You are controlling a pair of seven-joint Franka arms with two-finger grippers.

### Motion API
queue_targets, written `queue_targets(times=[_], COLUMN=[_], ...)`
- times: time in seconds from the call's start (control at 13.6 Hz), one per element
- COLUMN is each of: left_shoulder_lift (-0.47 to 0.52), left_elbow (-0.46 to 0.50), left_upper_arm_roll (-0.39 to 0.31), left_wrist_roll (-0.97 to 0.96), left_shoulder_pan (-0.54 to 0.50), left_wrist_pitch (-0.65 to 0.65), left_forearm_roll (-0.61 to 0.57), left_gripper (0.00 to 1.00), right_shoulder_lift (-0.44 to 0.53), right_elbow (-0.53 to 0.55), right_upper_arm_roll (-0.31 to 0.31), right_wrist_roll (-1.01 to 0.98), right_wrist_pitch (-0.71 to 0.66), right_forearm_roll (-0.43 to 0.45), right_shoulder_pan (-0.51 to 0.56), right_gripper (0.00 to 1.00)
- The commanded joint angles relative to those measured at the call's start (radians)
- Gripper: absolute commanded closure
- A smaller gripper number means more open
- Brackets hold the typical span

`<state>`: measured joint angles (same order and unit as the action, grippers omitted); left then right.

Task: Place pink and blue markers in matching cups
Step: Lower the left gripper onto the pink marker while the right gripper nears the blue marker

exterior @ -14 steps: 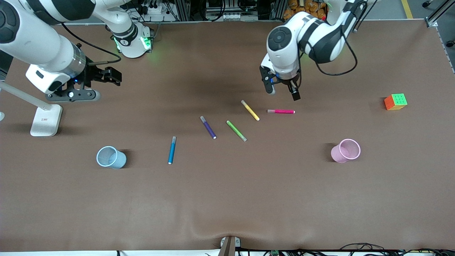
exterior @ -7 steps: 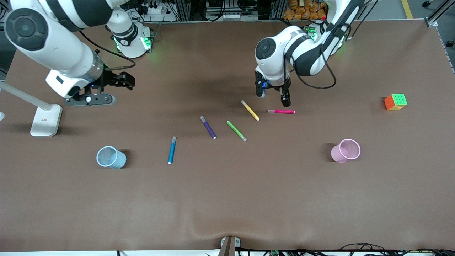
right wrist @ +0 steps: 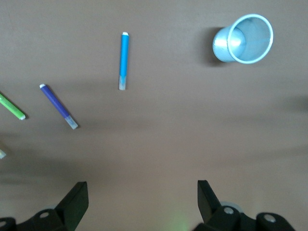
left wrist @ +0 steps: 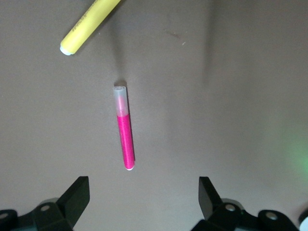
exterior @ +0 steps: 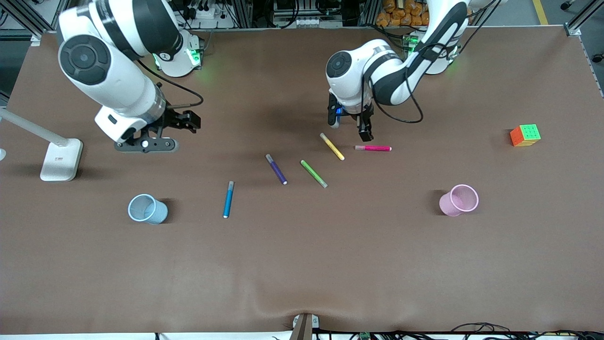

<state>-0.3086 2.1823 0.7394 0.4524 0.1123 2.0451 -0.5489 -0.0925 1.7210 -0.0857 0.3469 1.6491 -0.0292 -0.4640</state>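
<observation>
The pink marker (exterior: 373,148) lies flat on the table; it also shows in the left wrist view (left wrist: 124,137). My left gripper (exterior: 349,129) hangs open and empty well above the table beside the marker's pale cap end; in the left wrist view the gripper (left wrist: 143,187) is short of the marker's pink tip. The blue marker (exterior: 228,199) lies near the light blue cup (exterior: 147,208), and both show in the right wrist view, the marker (right wrist: 123,60) and the cup (right wrist: 243,38). My right gripper (exterior: 191,120) is open and empty over bare table. The pink cup (exterior: 459,199) stands toward the left arm's end.
A yellow pen (exterior: 332,146), a green pen (exterior: 314,174) and a dark purple pen (exterior: 276,169) lie between the two markers. A colour cube (exterior: 525,135) sits toward the left arm's end. A white lamp base (exterior: 60,160) stands at the right arm's end.
My left gripper has come down and shifted toward the yellow pen, close to the pink marker. My right gripper has moved toward the middle of the table. Nothing on the table has moved.
</observation>
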Motion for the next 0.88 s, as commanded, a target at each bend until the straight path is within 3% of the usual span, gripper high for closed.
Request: queue_targets(times=[0.0,0.44,0.81], left_shoulder_lift=[-0.087,-0.162,-0.234], left_elbow=[-0.047,-0.071,-0.079], left_upper_arm_roll=[0.001,-0.005,-0.005], left_wrist_roll=[-0.066,-0.150,-0.202], left_shoulder_pan=[0.000,0.006,0.007], left_wrist_pitch=[0.003,0.000,0.000], left_forearm_roll=[-0.083,-0.163,-0.255], left_gripper=[0.00,0.02,0.10], right_shoulder_lift=[0.013,-0.002,-0.108], right_elbow=[0.087,0.204,0.216], right_upper_arm_roll=[-0.009,-0.008,-0.009], right_wrist_roll=[0.017,0.001,0.000], right_wrist_pitch=[0.131,0.339,0.432], right_forearm_roll=[-0.009,-0.011,-0.009], right_shoulder_pan=[-0.036,-0.039,-0.073], right_gripper=[0.00,0.00,0.00])
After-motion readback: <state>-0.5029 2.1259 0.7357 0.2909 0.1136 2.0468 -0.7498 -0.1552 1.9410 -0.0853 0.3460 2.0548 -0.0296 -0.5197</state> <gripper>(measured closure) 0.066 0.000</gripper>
